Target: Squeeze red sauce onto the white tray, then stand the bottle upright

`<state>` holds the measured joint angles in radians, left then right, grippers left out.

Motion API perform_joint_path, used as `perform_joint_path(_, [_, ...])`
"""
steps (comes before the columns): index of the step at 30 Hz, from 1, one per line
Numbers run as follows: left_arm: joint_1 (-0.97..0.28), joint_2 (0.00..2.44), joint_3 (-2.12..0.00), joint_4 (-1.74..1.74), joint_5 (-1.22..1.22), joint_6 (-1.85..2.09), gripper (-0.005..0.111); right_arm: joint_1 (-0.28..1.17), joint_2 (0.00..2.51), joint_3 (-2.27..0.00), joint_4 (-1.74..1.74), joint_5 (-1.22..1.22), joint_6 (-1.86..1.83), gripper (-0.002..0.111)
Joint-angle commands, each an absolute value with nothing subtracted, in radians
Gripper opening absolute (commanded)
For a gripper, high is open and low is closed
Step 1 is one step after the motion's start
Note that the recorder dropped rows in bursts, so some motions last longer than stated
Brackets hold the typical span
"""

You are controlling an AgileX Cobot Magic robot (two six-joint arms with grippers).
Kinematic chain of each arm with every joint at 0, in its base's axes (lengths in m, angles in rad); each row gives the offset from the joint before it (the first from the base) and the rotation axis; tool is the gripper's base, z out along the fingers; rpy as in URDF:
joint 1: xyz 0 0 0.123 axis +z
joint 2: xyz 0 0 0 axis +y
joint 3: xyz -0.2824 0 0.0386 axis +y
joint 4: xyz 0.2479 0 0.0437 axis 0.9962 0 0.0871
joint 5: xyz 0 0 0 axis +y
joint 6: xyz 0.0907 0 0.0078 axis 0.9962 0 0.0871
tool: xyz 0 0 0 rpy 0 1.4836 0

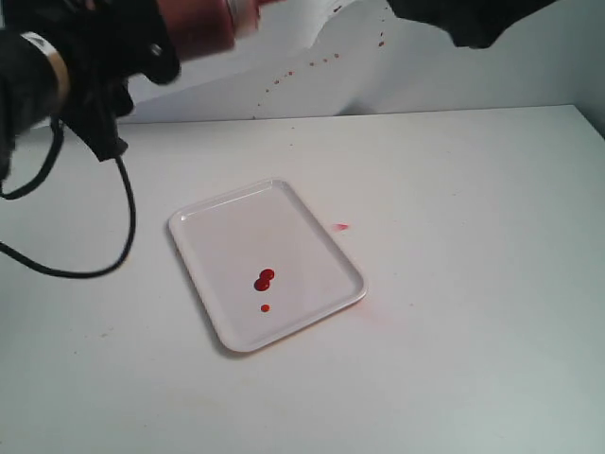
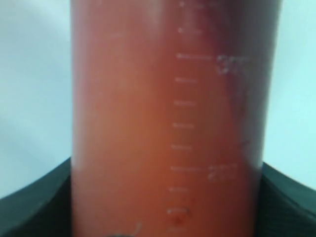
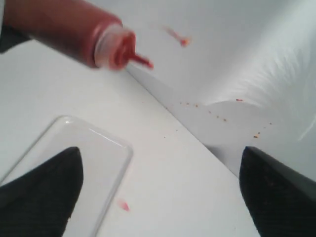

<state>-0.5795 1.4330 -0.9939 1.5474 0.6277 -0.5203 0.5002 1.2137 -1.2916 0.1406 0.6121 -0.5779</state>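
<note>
1. Left gripper: clamped on the bottle's body. Dark fingers show on either side of the red-brown wall.
2. Bottle: held high off the table, lying near level, nozzle aimed toward 3 o'clock in the exterior view. It hangs at about 11 o'clock from the white tray.
3. Right gripper: fingers spread wide, nothing between them.
4. Tray lies flat mid-table. Red sauce sits as three glossy drops toward 6 o'clock of the tray's middle. Squeezing looks done; standing the bottle is left.
5. Risk: the nozzle appears to be off the tray, so extra grip pressure could drip sauce onto the table, which already has a pink smear at the tray's 3 o'clock.
6. Risk: the bottle must swing from level to vertical. Released while leaning, it would likely topple and roll.
</note>
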Motion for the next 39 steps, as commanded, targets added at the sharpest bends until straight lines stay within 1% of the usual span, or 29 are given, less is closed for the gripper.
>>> perform_joint_path(1, [-0.451,1.316,-0.987,1.421,0.411,-0.628,0.0,0.498,1.188,-1.217,0.119,0.596,-0.542,0.075])
perform_joint_path(6, [-0.319,1.212,-0.917,1.384,0.165,-0.724,0.0,0.498,1.19,-1.115,0.18,0.481,-0.537,0.073])
perform_joint_path(9, [-0.238,1.165,-0.875,1.384,0.024,-0.846,0.0,0.5,1.19,-1.044,0.351,0.325,-0.562,0.073])
perform_joint_path(13, [-0.119,1.143,-0.813,1.363,-0.28,-0.951,0.0,0.5,1.204,-0.985,0.655,0.155,-0.665,0.073])
perform_joint_path(16, [-0.026,1.145,-0.771,1.256,-0.516,-0.934,0.0,0.5,1.231,-0.98,0.795,0.161,-0.711,0.073])
perform_joint_path(19, [0.054,1.145,-0.728,1.169,-0.722,-0.907,0.0,0.544,1.27,-0.98,0.856,0.168,-0.771,0.073])
perform_joint_path(24, [0.133,1.145,-0.657,1.101,-0.867,-0.907,0.0,0.676,1.332,-0.98,0.858,0.1,-0.89,0.073])
perform_joint_path(30, [0.175,1.217,-0.567,0.991,-1.059,-0.878,0.0,0.837,1.406,-0.98,0.848,-0.196,-0.915,0.073])
perform_joint_path(34, [0.175,1.317,-0.512,0.926,-1.204,-0.787,0.0,0.912,1.464,-0.98,0.667,-0.306,-0.794,0.073])
perform_joint_path(37, [0.175,1.401,-0.499,0.851,-1.221,-0.722,0.0,0.935,1.509,-0.98,0.467,-0.357,-0.579,0.073])
perform_joint_path(39, [0.175,1.455,-0.499,0.807,-1.221,-0.662,0.0,0.939,1.541,-0.98,0.397,-0.408,-0.46,0.073])
